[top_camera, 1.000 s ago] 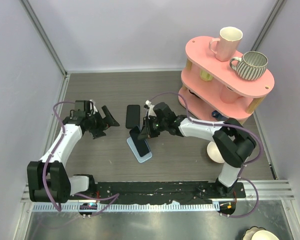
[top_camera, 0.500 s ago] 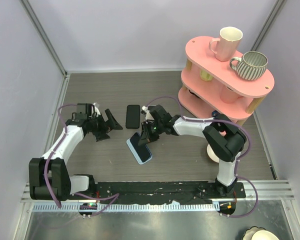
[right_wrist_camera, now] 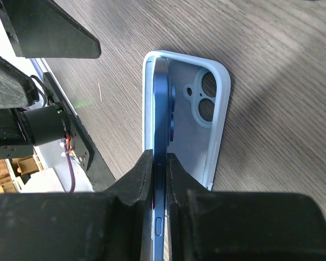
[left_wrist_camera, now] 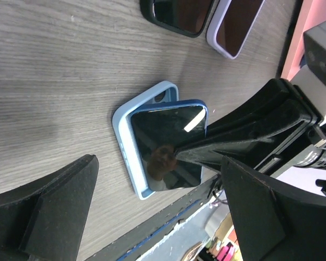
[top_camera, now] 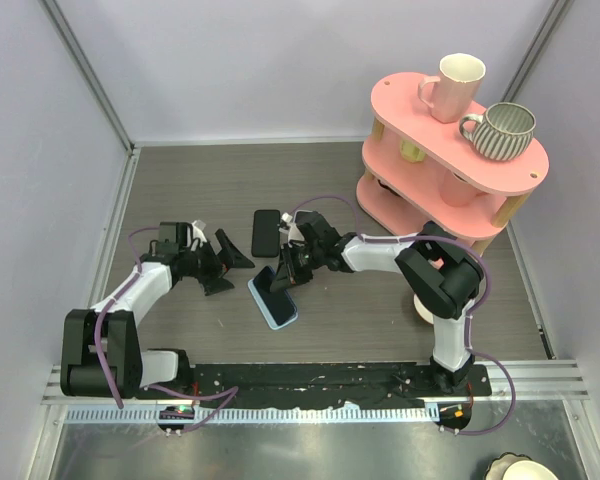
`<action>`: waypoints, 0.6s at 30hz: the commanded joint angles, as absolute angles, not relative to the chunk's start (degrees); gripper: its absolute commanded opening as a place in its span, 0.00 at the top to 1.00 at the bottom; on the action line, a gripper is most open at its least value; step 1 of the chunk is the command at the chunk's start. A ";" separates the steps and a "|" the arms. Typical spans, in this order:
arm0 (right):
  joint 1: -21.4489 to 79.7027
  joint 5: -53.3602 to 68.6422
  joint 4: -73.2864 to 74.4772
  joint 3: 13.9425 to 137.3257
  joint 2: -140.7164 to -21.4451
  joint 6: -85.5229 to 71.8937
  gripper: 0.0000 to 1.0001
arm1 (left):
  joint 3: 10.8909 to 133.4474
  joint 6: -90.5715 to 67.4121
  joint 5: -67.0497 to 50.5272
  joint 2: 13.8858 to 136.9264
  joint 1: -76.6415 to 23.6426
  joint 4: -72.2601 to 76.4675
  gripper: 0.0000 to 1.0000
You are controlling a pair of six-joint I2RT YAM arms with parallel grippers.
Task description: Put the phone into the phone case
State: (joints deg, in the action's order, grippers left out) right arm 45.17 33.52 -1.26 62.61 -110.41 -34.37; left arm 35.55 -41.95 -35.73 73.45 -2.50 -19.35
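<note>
Surface (top_camera: pixel 180 190) of grey wood grain, with both arms reaching toward its middle. At left, the left fingers (top_camera: pixel 230 250) were spread wide and held nothing. They sat low over the surface and pointed toward the phone case (top_camera: pixel 273 308), apart from it. The phone case, pale blue, lay flat and open side up, near the centre of the surface. The phone (top_camera: pixel 280 283), dark blue, was tilted into it. In the right wrist view, one long edge of the phone (right_wrist_camera: pixel 161 103) sat along one side wall of the phone case (right_wrist_camera: pixel 206 136), and the camera cut-outs lay uncovered. In the left wrist view, the dark screen (left_wrist_camera: pixel 165 147) overlapped the pale rim (left_wrist_camera: pixel 122 141) but was not seated flush. The right fingers (right_wrist_camera: pixel 136 182) were pressed nearly together, pinching the phone across its thin body near the middle of one long side. Just behind lay a black phone (top_camera: pixel 266 232) and, beside it in the left wrist view, a lilac-cased phone (left_wrist_camera: pixel 239 27). At far right stood a pink shelf (top_camera: pixel 420 110) bearing a cream mug (top_camera: pixel 456 85) and a striped mug (top_camera: pixel 503 131).
</note>
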 commanded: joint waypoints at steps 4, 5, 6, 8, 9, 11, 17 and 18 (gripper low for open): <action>45.70 31.38 -5.54 61.17 -111.97 -35.77 0.89 | 31.73 -48.59 -38.06 70.22 -2.20 -9.33 0.00; 45.79 31.38 -5.54 61.17 -112.06 -35.86 0.89 | 31.12 -49.30 -38.06 69.96 -2.20 -8.19 0.00; 45.79 31.46 -5.54 61.17 -112.15 -35.95 0.89 | 29.98 -50.35 -38.06 69.35 -2.28 -6.00 0.00; 45.70 31.47 -6.15 60.65 -112.15 -35.95 0.89 | 27.79 -53.25 -36.66 68.03 -2.55 -2.74 0.00; 45.70 31.29 -6.24 60.56 -112.06 -36.21 0.89 | 27.34 -53.70 -35.52 67.24 -2.55 -2.90 0.00; 45.70 31.11 -6.85 60.12 -111.71 -36.74 0.87 | 25.94 -54.49 -30.36 64.35 -2.55 -3.60 0.10; 45.70 30.41 -8.00 58.97 -110.65 -37.70 0.86 | 26.63 -55.02 -24.88 65.03 -2.55 -8.69 0.70; 45.70 30.41 -8.09 58.97 -110.65 -37.88 0.86 | 26.72 -54.76 -24.87 65.65 -2.55 -9.22 0.79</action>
